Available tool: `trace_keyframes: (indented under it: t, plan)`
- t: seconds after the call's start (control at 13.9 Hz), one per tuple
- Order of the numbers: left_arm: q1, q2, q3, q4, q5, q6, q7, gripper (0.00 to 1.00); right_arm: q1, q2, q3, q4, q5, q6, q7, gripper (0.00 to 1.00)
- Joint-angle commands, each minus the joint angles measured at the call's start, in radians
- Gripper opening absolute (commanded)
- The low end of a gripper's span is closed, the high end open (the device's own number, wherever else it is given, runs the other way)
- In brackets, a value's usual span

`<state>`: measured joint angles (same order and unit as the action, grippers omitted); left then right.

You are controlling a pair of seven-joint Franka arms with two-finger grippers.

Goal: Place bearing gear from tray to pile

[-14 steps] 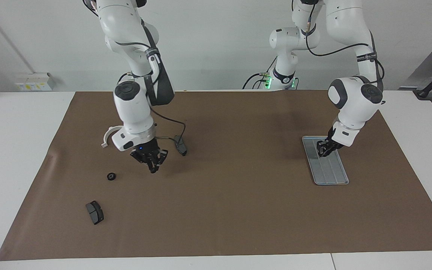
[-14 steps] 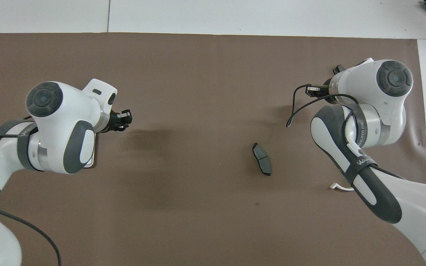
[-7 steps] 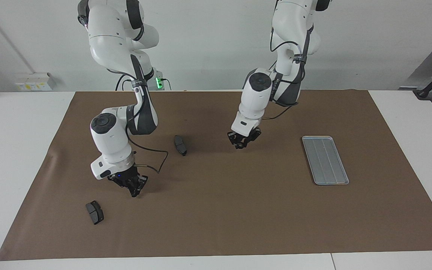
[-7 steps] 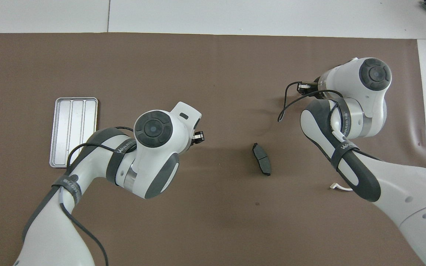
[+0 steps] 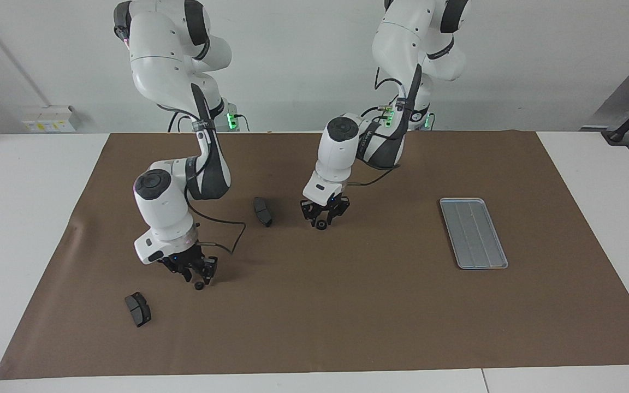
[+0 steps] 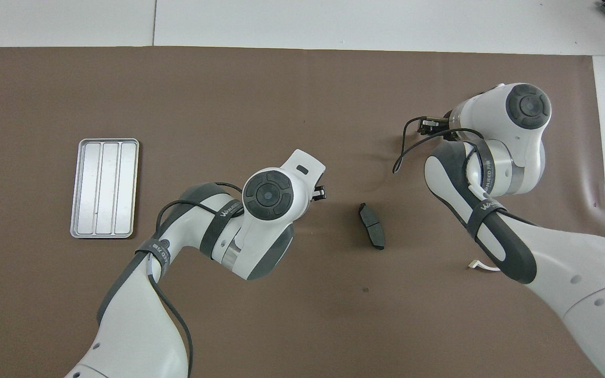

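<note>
Both arms bent downward, each tool (image 5: 322,217) (image 5: 196,276) low over the mat (image 5: 347,305).

Both arms are glossy white with dark grey joint panels and round dark grey caps at the wrists. Thin black cables loop beside each forearm, held by dark bands printed with white lettering. The gripper heads are black. Green lights glow at both bases.

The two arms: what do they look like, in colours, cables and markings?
Both the left arm and the right arm have glossy white shells, dark grey joint caps and bands with white lettering, loose black cables, and a black hand each: left hand, right hand.
</note>
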<state>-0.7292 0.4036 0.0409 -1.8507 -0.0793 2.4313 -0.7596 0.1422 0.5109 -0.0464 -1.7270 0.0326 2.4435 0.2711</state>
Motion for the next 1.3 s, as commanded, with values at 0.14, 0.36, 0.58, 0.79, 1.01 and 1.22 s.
trace_keyframes:
  t: [0.14,0.36,0.58,0.79,1.01,1.22]
  plan:
    - [0.068,-0.011,0.037,0.135,0.023,-0.168,0.003,1.00,0.022,-0.161,0.010,-0.008,0.010,-0.176,-0.010,1.00]
    - [0.232,-0.121,0.037,0.177,0.018,-0.400,0.184,1.00,0.077,-0.224,0.011,-0.008,0.010,-0.280,0.016,1.00]
    - [0.382,-0.195,0.040,0.183,0.015,-0.547,0.362,1.00,0.181,-0.232,0.014,-0.006,0.009,-0.305,0.137,1.00]
    - [0.534,-0.254,0.042,0.180,0.026,-0.648,0.590,1.00,0.285,-0.221,0.016,-0.008,0.009,-0.290,0.218,1.00]
    - [0.645,-0.348,0.043,0.166,0.029,-0.771,0.790,1.00,0.394,-0.174,0.016,-0.011,0.007,-0.206,0.355,1.00]
    - [0.637,-0.413,0.045,0.174,0.103,-0.831,0.792,1.00,0.468,-0.119,0.014,-0.006,0.000,-0.169,0.416,1.00]
